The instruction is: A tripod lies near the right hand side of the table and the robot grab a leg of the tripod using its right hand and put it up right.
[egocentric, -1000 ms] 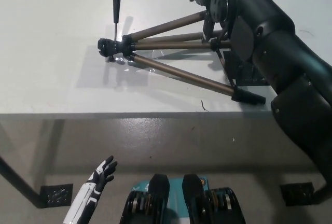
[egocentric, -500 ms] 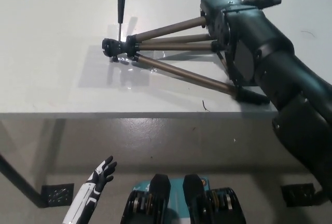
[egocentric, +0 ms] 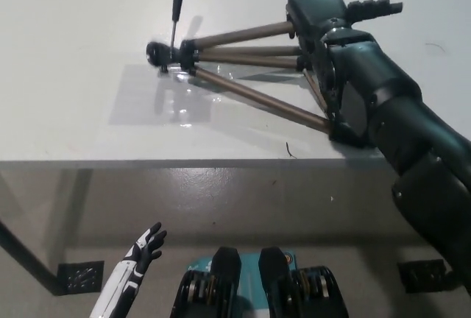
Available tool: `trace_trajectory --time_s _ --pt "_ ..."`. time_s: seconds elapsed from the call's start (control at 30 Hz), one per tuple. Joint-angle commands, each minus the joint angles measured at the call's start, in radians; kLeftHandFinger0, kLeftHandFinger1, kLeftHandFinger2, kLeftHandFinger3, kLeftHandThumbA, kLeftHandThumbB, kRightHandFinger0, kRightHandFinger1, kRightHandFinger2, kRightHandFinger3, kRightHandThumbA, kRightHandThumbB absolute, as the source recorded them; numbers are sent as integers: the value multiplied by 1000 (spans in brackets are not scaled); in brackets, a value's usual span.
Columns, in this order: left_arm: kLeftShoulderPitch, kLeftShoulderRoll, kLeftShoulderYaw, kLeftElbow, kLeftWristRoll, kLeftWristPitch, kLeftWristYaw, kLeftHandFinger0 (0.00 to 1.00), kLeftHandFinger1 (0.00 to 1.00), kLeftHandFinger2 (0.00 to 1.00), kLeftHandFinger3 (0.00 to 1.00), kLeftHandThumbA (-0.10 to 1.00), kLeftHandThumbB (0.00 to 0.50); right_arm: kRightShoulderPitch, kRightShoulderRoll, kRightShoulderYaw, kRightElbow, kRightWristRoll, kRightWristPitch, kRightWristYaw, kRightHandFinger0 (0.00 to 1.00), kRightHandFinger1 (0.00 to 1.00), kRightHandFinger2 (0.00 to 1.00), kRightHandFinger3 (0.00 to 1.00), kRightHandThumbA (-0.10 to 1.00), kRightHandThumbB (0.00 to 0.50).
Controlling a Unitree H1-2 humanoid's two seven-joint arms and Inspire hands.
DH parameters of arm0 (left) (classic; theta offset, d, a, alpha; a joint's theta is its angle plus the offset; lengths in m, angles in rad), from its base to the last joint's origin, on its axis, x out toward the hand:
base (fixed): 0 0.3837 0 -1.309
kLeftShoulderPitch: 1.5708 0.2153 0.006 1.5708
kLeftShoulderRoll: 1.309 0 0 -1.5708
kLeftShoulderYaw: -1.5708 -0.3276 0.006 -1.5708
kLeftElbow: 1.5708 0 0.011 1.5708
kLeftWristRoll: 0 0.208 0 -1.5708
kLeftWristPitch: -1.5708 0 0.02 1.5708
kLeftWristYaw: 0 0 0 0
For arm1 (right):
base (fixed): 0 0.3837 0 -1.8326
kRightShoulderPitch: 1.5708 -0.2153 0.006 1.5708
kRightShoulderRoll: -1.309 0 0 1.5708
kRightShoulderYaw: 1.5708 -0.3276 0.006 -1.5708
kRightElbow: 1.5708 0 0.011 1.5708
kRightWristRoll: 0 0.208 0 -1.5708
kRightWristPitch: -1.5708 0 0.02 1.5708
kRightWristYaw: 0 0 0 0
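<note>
Head view looks steeply down on a white table whose front edge runs across the middle of the picture, with grey floor below it. On the right part of the table top lies the tripod, on its side, its head pointing toward picture left and its three bronze-coloured legs fanning out to the right. From the head a thin pan handle with a black grip stands up and away toward the far side of the table. The nearest leg runs diagonally down to the right and ends close to the table's front edge, where the black forearm covers its foot. The black right hand sits at the far ends of the upper legs, wrapped about the topmost leg (the palm hides the contact itself, so the grasp reads as closed on that leg but the exact hold is hard to see), with that leg's black foot sticking out to the right. The white left hand rests low at the picture's lower left, in front of the table and well apart from the tripod, fingers spread and holding nothing.
</note>
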Motion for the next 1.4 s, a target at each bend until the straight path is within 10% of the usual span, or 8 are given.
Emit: trace_trajectory --time_s 0.0,0.07,0.3,0.77,1.0,1.3,1.37 --pt "17 32 -16 -38 12 -14 -35 1000 1000 1000 1000 1000 385 -162 -39 -327 -73 300 -165 -282 0 187 660 459 -100 127" --pt "15 31 -18 -40 16 -3 -34 1000 1000 1000 1000 1000 397 -182 -39 -389 -75 317 -190 -281 0 178 637 596 -100 122" --pt "26 27 -24 -51 42 12 -17 1000 1000 1000 1000 1000 431 -258 -14 -630 -90 407 -169 -283 0 95 552 616 -100 111" --pt "52 29 -34 -30 23 -36 -19 1000 1000 1000 1000 1000 392 -134 40 -850 -82 476 -308 -336 0 0 227 244 -100 123" --pt "60 18 -31 -33 11 -30 -15 1000 1000 1000 1000 1000 404 -43 85 -916 -51 548 -341 -309 0 0 336 422 -100 128" --pt "58 19 -31 -31 27 -37 -9 1000 1000 1000 1000 1000 422 105 141 -873 -23 536 -421 -361 0 0 258 207 -100 158" --pt "60 18 -30 -38 26 -28 -9 1000 1000 1000 1000 1000 431 161 149 -853 -14 521 -425 -375 0 0 284 285 -100 144"
